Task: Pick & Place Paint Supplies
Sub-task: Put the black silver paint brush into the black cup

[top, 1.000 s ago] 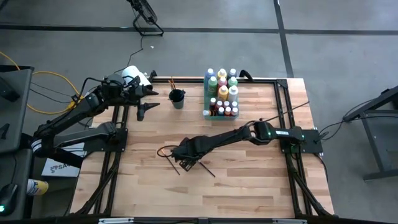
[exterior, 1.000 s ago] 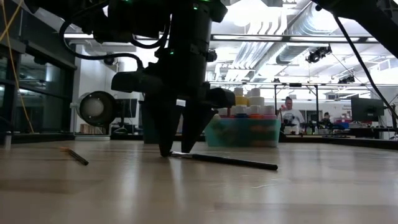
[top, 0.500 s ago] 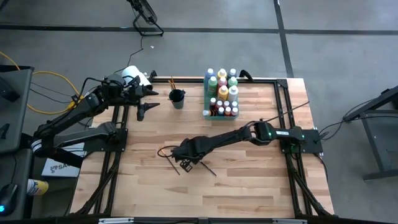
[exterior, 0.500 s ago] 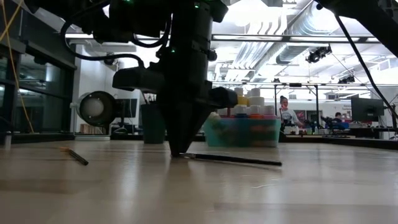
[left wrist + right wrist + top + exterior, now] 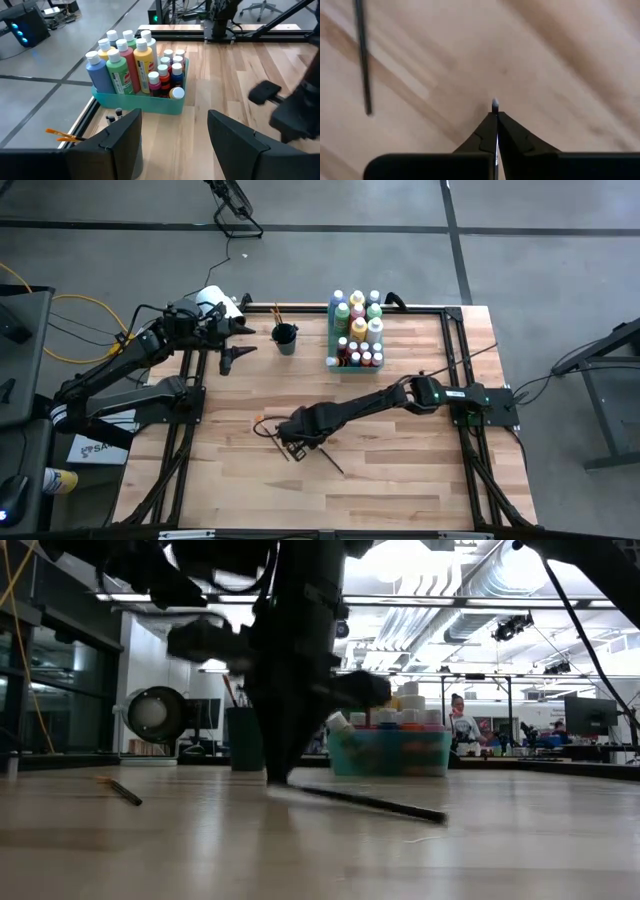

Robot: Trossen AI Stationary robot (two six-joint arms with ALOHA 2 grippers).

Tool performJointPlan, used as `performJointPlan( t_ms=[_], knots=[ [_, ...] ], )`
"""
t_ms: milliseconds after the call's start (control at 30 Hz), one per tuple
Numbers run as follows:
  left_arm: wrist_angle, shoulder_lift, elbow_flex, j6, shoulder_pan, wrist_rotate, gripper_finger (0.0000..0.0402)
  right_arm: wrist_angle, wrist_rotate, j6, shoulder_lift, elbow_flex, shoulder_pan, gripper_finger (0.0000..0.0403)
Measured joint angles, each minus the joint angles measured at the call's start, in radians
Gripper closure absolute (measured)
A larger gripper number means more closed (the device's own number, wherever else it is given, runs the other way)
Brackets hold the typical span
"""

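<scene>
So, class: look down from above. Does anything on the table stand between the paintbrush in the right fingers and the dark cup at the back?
Nothing visible does. The right gripper is shut on a paintbrush at the table's middle, and only bare wood lies between it and the dark cup. The green tray of paint bottles stands off to one side.

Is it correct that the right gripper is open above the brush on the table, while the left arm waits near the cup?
Not quite. The right gripper is shut, not open: the right wrist view shows its fingers pressed together on the thin brush, whose tip pokes out between them. The rest holds: the left gripper waits beside the cup.
</scene>
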Motion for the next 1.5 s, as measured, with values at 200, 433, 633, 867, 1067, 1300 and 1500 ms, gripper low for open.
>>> performJointPlan(
  t_ms=[200, 433, 633, 867, 1067, 1300, 1500],
  knots=[
    [-0.001, 0.000, 0.000, 0.000, 0.000, 0.038, 0.0179, -0.001, 0.096, 0.025, -0.078, 0.004, -0.011, 0.0401],
    [0.000, 0.000, 0.000, 0.002, 0.000, 0.097, 0.0179, 0.004, 0.280, 0.043, -0.190, 0.005, -0.018, 0.0401],
    [0.021, 0.000, 0.000, -0.001, 0.000, 0.179, 0.0179, 0.102, 0.534, -0.060, -0.294, 0.005, -0.024, 0.0401],
    [0.120, 0.000, 0.000, -0.112, 0.000, 0.320, 0.0179, 0.436, 0.703, -0.456, -0.355, 0.007, -0.048, 0.0400],
    [0.281, 0.000, 0.000, -0.285, 0.000, 0.380, 0.0179, 0.757, 0.683, -0.768, -0.356, 0.007, -0.092, 0.0400],
    [0.420, 0.000, 0.000, -0.388, 0.000, 0.384, 0.0179, 0.805, 0.649, -0.843, -0.357, 0.007, -0.129, 0.0400],
    [0.417, 0.010, -0.001, -0.397, 0.000, 0.305, 0.0179, 0.871, 0.588, -0.885, -0.357, 0.007, -0.145, 0.0400]
  ],
)
